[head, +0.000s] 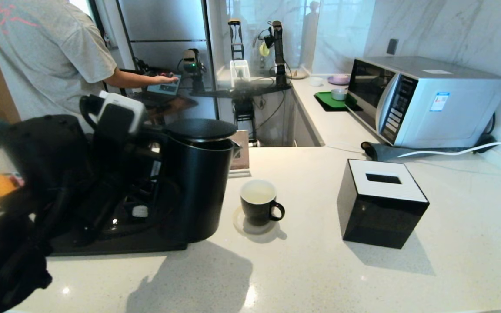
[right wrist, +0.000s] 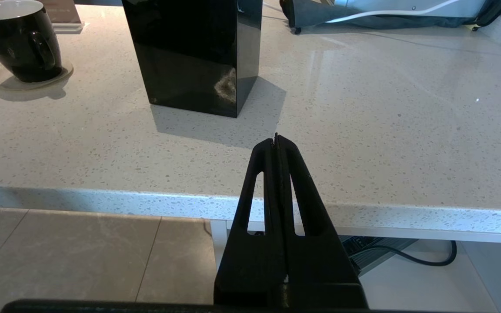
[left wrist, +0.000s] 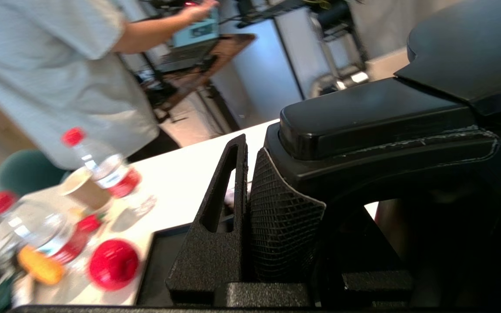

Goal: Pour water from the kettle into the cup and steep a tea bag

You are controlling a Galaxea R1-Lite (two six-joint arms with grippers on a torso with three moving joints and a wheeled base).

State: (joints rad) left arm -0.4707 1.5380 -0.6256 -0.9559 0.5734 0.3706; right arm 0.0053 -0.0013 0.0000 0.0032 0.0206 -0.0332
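1. The left end effector (left wrist: pixel 250 182) is clamped on the loop handle of the kettle (head: pixel 198 178), at the left of the worktop (head: pixel 320 261).
2. The kettle is upright, lid on, its base lifted off a black tray (head: pixel 115 245).
3. The cup (head: pixel 259 202) sits on a coaster just right of the kettle, apart from it.
4. A black tissue box (head: pixel 379 204) stands further right.
5. The right end effector (right wrist: pixel 276 143) hangs off the worktop's near edge, fingers together and empty.

The kettle (head: pixel 198 178) looked matt black beside the glossy black cup (head: pixel 257 202). Right of the cup, the tissue box (head: pixel 381 204) shone mirror-smooth on the polished speckled stone counter (head: pixel 320 269). The left gripper's fingers (left wrist: pixel 215 243) were rough, grainy plastic.
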